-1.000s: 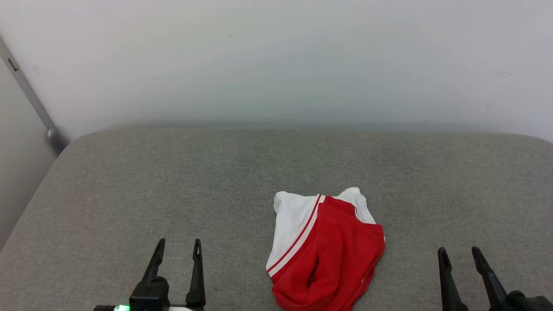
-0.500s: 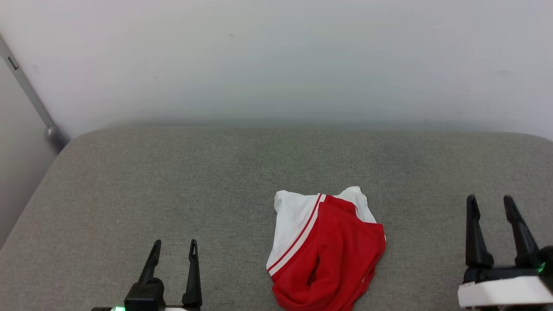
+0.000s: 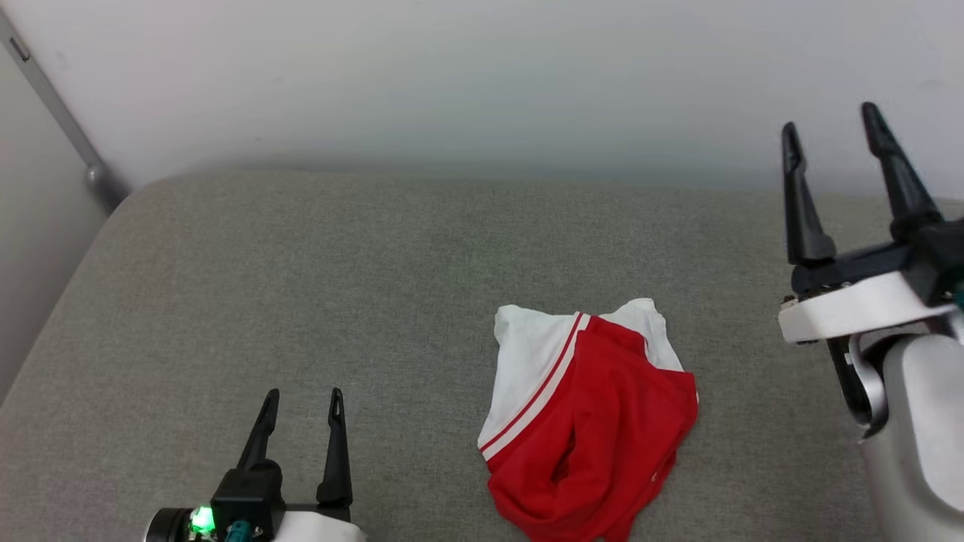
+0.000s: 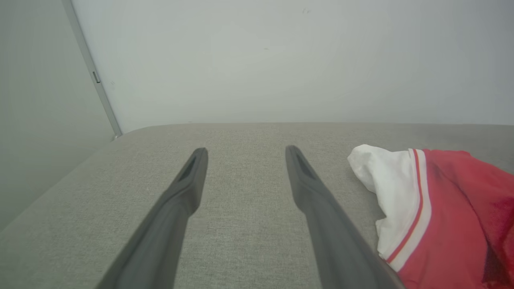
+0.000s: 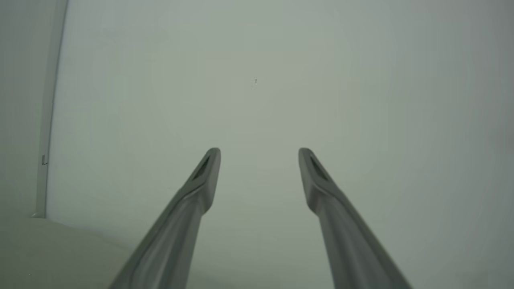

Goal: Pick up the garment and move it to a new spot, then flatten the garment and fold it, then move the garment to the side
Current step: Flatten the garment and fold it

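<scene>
Garment crumpled, both my jaws empty.
The garment [image 3: 595,429] lies bunched on the grey surface [image 3: 301,301] at five o'clock. My left jaws gape at seven o'clock, apart from it. My right jaws gape high at two o'clock, touching nothing.

From the head camera I look forward and down over the grey padded surface [image 3: 301,263] to the pale wall [image 3: 452,75] behind its far edge. My left wrist camera sits low and close to that surface, facing the far wall along the left end effector [image 4: 245,149]. With the head view it shares the garment [image 4: 437,216], on its right, and the left corner strip [image 4: 96,76]. My right wrist camera is held higher, looking along the right end effector [image 5: 260,150] straight at the wall, and catches that same strip at its left.
</scene>
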Robot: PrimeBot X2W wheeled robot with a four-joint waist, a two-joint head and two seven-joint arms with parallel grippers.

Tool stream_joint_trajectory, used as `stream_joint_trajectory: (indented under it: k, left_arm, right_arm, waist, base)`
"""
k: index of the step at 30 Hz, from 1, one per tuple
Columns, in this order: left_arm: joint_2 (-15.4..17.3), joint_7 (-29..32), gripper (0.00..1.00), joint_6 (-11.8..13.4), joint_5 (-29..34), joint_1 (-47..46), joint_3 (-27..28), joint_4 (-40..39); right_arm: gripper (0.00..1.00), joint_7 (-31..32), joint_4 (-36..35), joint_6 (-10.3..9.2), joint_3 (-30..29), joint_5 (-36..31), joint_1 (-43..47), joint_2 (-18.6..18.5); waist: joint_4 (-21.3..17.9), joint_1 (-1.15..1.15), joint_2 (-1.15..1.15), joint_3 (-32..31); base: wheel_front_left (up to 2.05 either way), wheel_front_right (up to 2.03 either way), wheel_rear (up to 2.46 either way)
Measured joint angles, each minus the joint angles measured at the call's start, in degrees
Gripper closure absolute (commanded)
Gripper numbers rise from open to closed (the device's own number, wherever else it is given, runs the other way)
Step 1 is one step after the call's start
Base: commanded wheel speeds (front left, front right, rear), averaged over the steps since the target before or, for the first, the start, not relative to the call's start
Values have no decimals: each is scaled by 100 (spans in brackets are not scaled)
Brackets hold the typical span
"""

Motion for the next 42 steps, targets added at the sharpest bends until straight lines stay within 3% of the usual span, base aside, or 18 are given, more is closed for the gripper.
stream_joint_trajectory:
  k: [3, 8, 15, 20, 28, 38, 39, 42]
  left_arm:
    - [-34, 0, 0, -18, 11, -80, 49, -36]
    - [-93, 0, 0, -66, 41, -257, 77, -116]
    - [-179, 0, 0, -112, 33, -565, 65, -208]
    - [-208, 0, 0, -116, -24, -826, -25, -252]
    - [-222, 0, 0, 45, -296, -1170, -313, -337]
    - [-221, 0, 0, 196, -408, -1289, -455, -332]
    - [-222, 0, 0, 209, -408, -1290, -457, -319]
    - [-222, 0, 0, 222, -405, -1289, -445, -266]
  right_arm:
    - [0, 531, 800, 0, 727, 266, -508, -480]
    - [0, 2245, 1474, 0, 2381, 1397, -1436, -1289]
    - [0, 4673, 1443, 0, 4642, 3214, -2579, -2490]
    - [0, 5703, 1404, 0, 5556, 3965, -3356, -2862]
    - [0, 6201, 1809, 0, 6348, 4562, -3796, -2936]
    - [0, 6065, 1928, -2, 6834, 4871, -3819, -3037]
    - [96, 5994, 1936, -2, 6867, 4869, -3820, -3037]
    - [100, 5746, 1987, -2, 6990, 4856, -3806, -2969]
  waist:
    - [54, 0, 0, 144]
    - [159, 0, 0, 410]
    - [364, 1, 0, 878]
    - [539, 1, 0, 1291]
    - [910, 1, 0, 1876]
    - [1189, -1, 0, 2192]
    - [1183, -1, 0, 2178]
    - [1153, -1, 0, 2078]
  base:
    - [0, 0, 0]
    - [0, 0, 0]
    - [0, 0, 0]
    - [0, 0, 0]
    - [0, 0, 0]
    - [0, 0, 0]
    - [0, 0, 0]
    - [0, 0, 0]
